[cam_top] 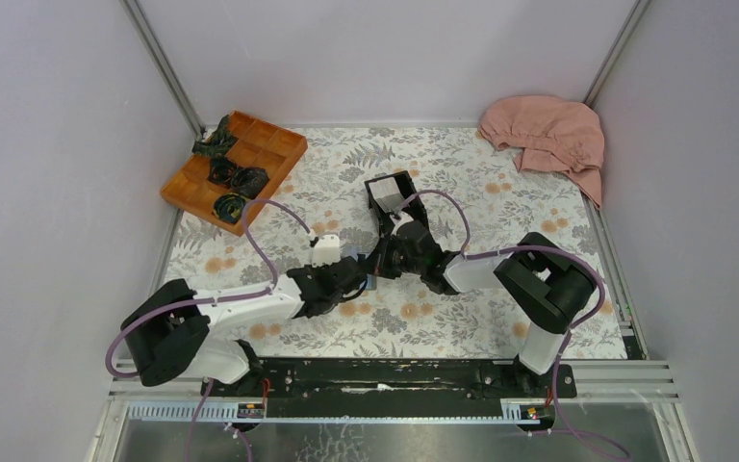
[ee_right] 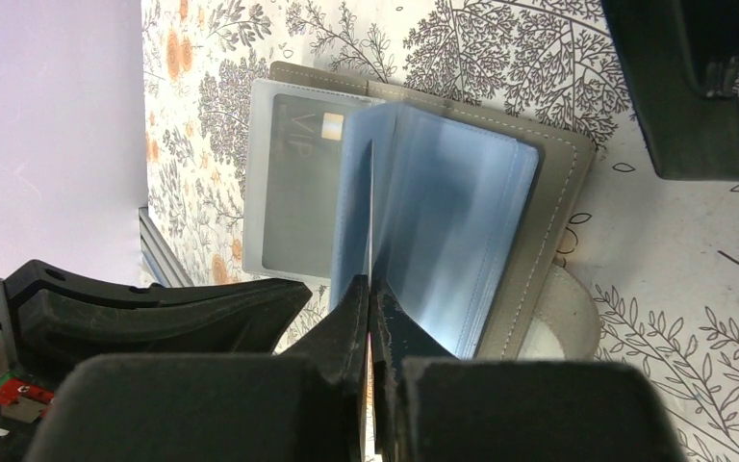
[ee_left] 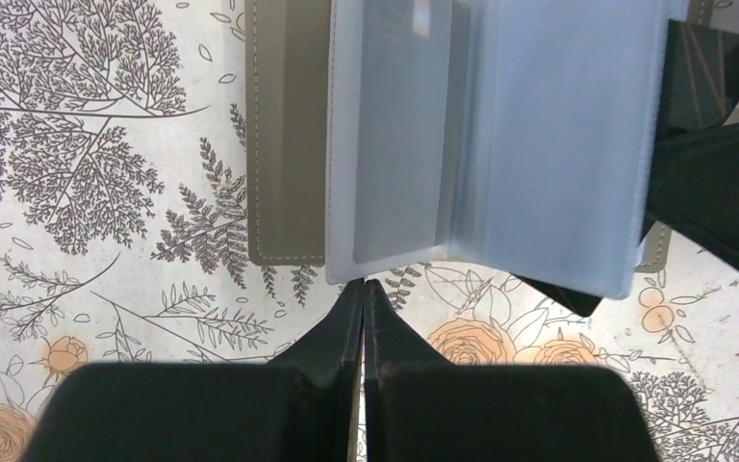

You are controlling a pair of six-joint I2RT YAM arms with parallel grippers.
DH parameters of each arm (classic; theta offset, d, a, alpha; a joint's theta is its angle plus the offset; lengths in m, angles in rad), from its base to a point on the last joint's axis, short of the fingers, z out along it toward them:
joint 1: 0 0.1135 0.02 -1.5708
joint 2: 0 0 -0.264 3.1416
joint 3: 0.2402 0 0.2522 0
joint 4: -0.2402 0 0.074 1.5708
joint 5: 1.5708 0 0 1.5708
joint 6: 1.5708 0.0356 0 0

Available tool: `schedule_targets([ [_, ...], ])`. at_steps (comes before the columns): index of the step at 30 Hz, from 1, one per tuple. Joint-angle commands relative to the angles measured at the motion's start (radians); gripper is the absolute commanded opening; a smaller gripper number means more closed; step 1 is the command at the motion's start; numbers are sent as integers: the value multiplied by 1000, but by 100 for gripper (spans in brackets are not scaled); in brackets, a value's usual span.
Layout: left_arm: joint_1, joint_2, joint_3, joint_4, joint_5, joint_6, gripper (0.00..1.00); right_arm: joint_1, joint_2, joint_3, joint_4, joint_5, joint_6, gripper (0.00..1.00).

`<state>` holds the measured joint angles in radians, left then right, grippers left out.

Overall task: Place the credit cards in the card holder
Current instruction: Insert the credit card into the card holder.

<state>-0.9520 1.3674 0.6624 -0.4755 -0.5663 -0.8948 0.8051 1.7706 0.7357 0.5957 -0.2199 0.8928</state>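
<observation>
While two closed tools (ee_left: 364, 289) (ee_right: 370, 287) touch it, one card holder (ee_left: 289, 144) lies open.

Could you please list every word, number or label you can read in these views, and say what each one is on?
"VIP": on the grey card in a clear sleeve of the card holder, letters turned sideways, right wrist view.
The left wrist view shows only a faint blurred mark on that card. Nothing is legible in the top view.

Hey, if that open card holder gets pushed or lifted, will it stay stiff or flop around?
Likely floppy: the card holder lies open with thin clear sleeves fanning loose. It looks light and flat, so a push would probably slide it over the tablecloth rather than tip it.
</observation>
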Motion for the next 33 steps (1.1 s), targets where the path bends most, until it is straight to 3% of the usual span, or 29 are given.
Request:
schedule_targets([
  [1, -15, -13, -15, -42, -46, -34, 0, 11, -52, 33, 14, 31, -32, 0],
  [13, -35, -76, 10, -115, -70, -57, 0, 21, -104, 44, -22, 38, -48, 0],
  [33, -106, -132, 72, -245, -109, -118, 0, 41, -49, 101, -24, 27, -49, 0],
])
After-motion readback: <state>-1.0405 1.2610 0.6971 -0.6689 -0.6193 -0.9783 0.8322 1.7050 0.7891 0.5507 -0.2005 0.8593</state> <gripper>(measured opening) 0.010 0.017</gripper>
